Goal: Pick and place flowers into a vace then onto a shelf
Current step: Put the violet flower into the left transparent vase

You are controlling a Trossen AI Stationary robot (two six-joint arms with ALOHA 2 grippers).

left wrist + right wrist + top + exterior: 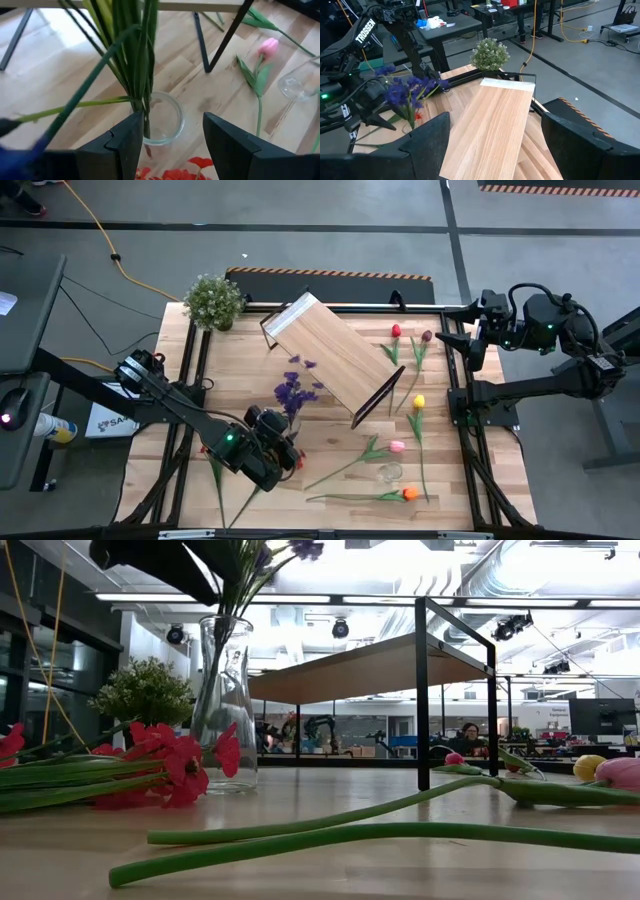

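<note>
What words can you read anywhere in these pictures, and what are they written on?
"TROSSEN": white letters on the dark left arm, seen in the right wrist view.
"SA...": start of a word on a white box beside the table in the high view; the rest is hidden.
Nothing else is readable.
</note>
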